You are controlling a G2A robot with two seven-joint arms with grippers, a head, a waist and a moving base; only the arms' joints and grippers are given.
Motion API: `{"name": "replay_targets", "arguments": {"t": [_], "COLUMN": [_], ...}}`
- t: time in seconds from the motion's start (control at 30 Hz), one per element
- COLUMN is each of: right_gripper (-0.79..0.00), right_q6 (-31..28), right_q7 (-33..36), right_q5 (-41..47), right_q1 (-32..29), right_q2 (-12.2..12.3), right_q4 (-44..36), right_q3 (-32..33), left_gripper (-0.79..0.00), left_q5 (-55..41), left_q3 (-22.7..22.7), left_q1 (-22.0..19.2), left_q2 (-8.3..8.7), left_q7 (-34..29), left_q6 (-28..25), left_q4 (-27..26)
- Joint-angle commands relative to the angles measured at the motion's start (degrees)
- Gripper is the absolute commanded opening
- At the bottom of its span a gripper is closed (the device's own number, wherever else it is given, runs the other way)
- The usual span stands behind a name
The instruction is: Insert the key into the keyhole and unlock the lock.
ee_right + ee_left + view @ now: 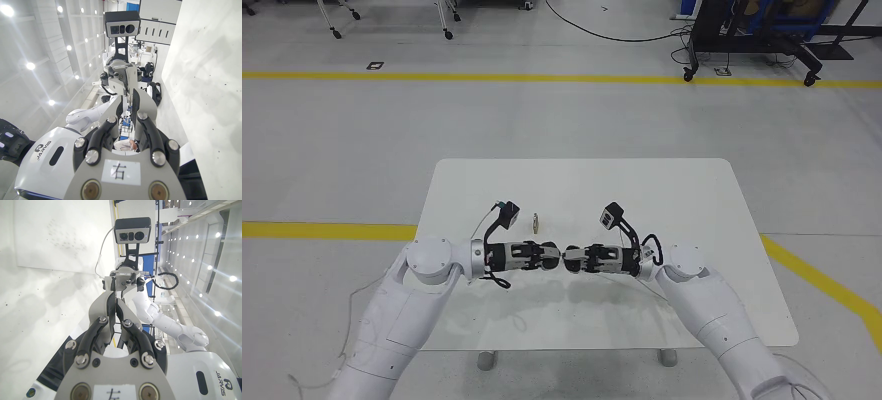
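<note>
1. A small upright metal object [535, 222] stands on the worktop [692, 200], too small to tell lock from key.
2. Just in front of that object, the left gripper [115, 297] and right gripper [129, 95] meet tip to tip.
3. The left gripper's pads are nearly together, and anything between them is hidden.
4. The right gripper is narrow and is closing on a silvery piece [128, 99] that is hard to identify.

A robotics lab or test hall: a wide pale floor [542, 125] taped with yellow lines [492, 77], a black wheeled rack [762, 52], a loose cable [622, 41], one white table [692, 200]. Rows of round lamps [209, 267] shine overhead, and what seem to be cabinets [157, 31] line a far wall.
</note>
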Motion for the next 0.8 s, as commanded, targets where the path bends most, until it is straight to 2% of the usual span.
{"name": "replay_targets", "arguments": {"t": [0.0,0.2,0.23,0.27,0.3,0.43,0.57,0.67,0.77], "right_gripper": [-0.785,-0.785,-0.785,-0.785,-0.785,-0.785,-0.785,-0.785,-0.785], "right_q6": [-0.02,-0.28,-0.35,-0.46,-0.56,-1.47,-3.45,-5.62,-7.15], "right_q7": [-0.01,-0.02,0.01,0.07,0.07,-0.96,-3.26,-5.94,-11.57], "right_q5": [0.18,0.68,0.80,0.98,1.18,1.55,2.33,2.88,1.50], "right_q1": [0.01,0.09,0.08,0.05,0.02,-0.21,-1.15,-2.96,-5.72], "right_q2": [0.02,0.13,0.16,0.19,0.23,0.53,1.38,2.39,3.40], "right_q4": [0.00,0.00,0.00,-0.05,-0.05,-0.11,-0.44,-1.54,-3.97], "right_q3": [-0.07,-0.23,-0.19,-0.14,-0.04,1.01,4.68,9.16,13.85], "left_gripper": [-0.785,-0.785,-0.702,-0.394,0.000,0.000,0.000,0.000,0.000], "left_q5": [-0.03,0.49,0.72,0.96,1.12,1.11,8.30,15.82,27.26], "left_q3": [0.08,0.39,0.53,0.61,0.66,0.08,-0.64,-0.56,-1.00], "left_q1": [-0.02,0.09,0.08,0.06,0.06,0.29,1.34,2.96,5.45], "left_q2": [0.06,0.23,0.26,0.28,0.31,0.39,0.79,1.06,1.28], "left_q7": [0.04,1.21,1.35,1.63,1.93,4.81,11.49,17.55,29.30], "left_q6": [-0.13,-0.37,-0.36,-0.38,-0.35,-1.19,-3.26,-5.28,-7.31], "left_q4": [0.00,-0.38,-0.45,-0.50,-0.57,-1.00,-3.20,-6.08,-9.59]}}
